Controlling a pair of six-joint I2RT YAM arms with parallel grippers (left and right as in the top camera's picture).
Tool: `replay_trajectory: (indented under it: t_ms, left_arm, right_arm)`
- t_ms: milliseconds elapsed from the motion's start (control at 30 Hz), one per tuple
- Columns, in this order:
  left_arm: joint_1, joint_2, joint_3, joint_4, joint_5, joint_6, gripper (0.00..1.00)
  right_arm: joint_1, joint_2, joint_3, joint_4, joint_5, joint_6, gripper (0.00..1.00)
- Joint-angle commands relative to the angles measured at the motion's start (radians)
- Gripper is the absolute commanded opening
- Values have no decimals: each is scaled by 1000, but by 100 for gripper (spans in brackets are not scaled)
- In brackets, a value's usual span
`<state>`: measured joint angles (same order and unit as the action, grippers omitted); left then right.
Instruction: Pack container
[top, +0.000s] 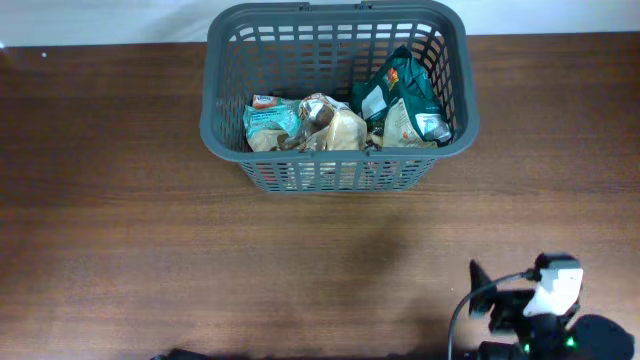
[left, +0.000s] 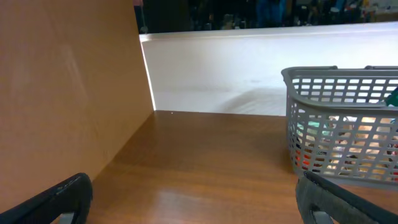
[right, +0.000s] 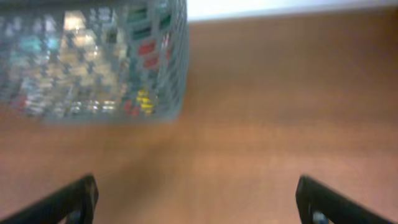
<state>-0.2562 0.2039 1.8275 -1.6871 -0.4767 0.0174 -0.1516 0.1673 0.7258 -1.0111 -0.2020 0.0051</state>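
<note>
The dark grey slotted basket (top: 225, 120) stands at the back middle of the table. It holds several snack packets: a teal one (top: 270, 118), a tan one (top: 335, 128) and a dark green one (top: 400, 85). The basket also shows in the left wrist view (left: 336, 124) at the right and, blurred, in the right wrist view (right: 93, 68) at the upper left. My right gripper (right: 196, 202) is open and empty over bare wood; its arm (top: 530, 305) is at the front right edge. My left gripper (left: 196, 199) is open and empty, far from the basket.
A tall wooden panel (left: 68, 87) rises at the left of the left wrist view. A white wall (left: 249, 68) runs behind the table's far edge. The brown tabletop (top: 150, 230) spreads in front of the basket.
</note>
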Motion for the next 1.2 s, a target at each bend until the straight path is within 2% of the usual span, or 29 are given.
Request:
replay_trajectory:
  t_ms: [0, 267, 667, 767, 1167]
  left_arm:
    - [-3, -4, -5, 0, -11, -10, 99]
    - [-3, -4, -5, 0, -11, -10, 99]
    - [-3, -4, -5, 0, -11, -10, 99]
    - [-3, -4, -5, 0, -11, -10, 99]
    - [-3, -4, -5, 0, -11, -10, 99]
  right_arm:
    - [3, 0, -62, 159, 73, -8, 99]
    - [27, -137, -315, 788, 79, -8, 99]
    - [88, -163, -539, 1239, 84, -8, 99]
    - [95, -163, -603, 1308, 83, -8, 99]
    - [95, -163, -708, 1319, 83, -24, 99]
